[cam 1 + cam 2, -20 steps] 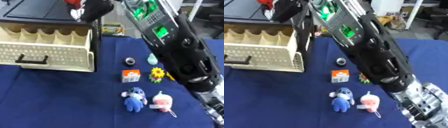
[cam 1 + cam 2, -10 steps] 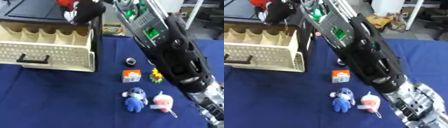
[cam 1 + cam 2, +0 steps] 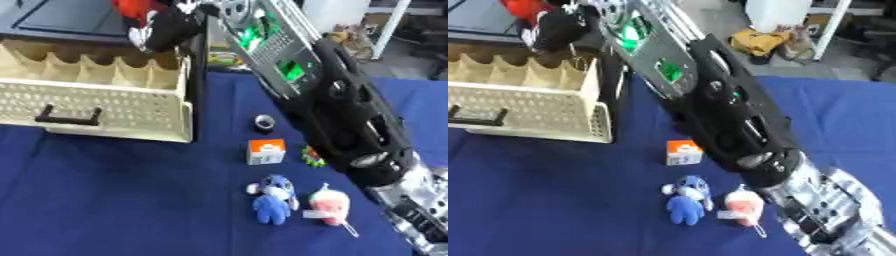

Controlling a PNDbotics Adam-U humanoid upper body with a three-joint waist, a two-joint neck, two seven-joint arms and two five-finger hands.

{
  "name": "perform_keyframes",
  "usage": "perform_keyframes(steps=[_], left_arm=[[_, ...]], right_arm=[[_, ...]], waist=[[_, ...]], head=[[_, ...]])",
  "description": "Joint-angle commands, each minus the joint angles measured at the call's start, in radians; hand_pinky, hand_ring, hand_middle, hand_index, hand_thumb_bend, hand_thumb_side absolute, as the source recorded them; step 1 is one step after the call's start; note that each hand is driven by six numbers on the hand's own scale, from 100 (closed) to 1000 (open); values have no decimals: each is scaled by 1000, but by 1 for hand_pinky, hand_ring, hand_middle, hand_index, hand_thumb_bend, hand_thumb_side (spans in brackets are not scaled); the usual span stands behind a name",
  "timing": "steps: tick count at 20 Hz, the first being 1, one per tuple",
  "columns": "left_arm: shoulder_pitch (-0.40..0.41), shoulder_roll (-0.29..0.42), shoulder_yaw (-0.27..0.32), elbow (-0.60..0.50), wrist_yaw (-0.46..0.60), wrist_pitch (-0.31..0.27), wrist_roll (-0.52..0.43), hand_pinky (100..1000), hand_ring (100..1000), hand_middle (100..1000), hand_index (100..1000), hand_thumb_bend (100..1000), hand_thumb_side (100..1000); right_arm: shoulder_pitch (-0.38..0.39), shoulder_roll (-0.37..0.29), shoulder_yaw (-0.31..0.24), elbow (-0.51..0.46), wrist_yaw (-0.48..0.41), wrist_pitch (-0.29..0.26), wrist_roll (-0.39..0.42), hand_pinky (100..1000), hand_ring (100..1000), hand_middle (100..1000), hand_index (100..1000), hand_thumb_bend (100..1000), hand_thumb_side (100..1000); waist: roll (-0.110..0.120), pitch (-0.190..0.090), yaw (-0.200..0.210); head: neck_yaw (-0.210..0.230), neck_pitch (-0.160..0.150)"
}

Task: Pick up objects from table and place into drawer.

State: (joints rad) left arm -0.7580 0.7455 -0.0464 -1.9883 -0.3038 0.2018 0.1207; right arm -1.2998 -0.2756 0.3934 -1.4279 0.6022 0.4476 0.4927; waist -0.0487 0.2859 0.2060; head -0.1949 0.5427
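My right arm reaches from the lower right up to the top left, and its hand (image 3: 206, 11) is shut on a red, black and white plush toy (image 3: 154, 24). The toy hangs over the back right compartments of the open cream drawer (image 3: 105, 104). On the blue cloth lie a small black ring (image 3: 264, 121), an orange and white box (image 3: 265, 151), a blue plush figure (image 3: 273, 198) and a pink plush figure (image 3: 328, 205). A green and yellow flower-like piece (image 3: 311, 156) is partly hidden by my forearm. My left hand shows in neither view.
The drawer juts from a dark cabinet (image 3: 61, 20) at the upper left, with a black handle (image 3: 66, 118) on its front. A small colourful box (image 3: 224, 58) sits behind the arm. Beyond the table stand a white bin (image 3: 337, 11) and a yellow object (image 3: 766, 40).
My right hand has carried the plush toy a little to the left, over the drawer's back right corner. The things on the cloth have not moved.
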Motion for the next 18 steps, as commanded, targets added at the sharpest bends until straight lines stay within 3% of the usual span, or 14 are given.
perform_keyframes(steps=[1,13,18], left_arm=[[-17,14,5,-12,0,-1,-3,100,100,100,677,492,896],[-17,12,3,-12,0,-2,-7,100,100,100,673,493,899],[-14,13,5,-12,1,-1,-6,100,100,100,672,492,899]], right_arm=[[-36,0,-18,-1,-10,0,-21,274,394,241,418,100,190],[-30,2,-13,62,7,-2,-54,282,403,246,420,100,188],[-24,0,-10,92,18,-12,-60,328,441,275,446,100,157]], waist=[[4,-17,4],[-3,-12,9],[-3,-10,10]], head=[[0,-12],[-1,-25],[1,-26]])
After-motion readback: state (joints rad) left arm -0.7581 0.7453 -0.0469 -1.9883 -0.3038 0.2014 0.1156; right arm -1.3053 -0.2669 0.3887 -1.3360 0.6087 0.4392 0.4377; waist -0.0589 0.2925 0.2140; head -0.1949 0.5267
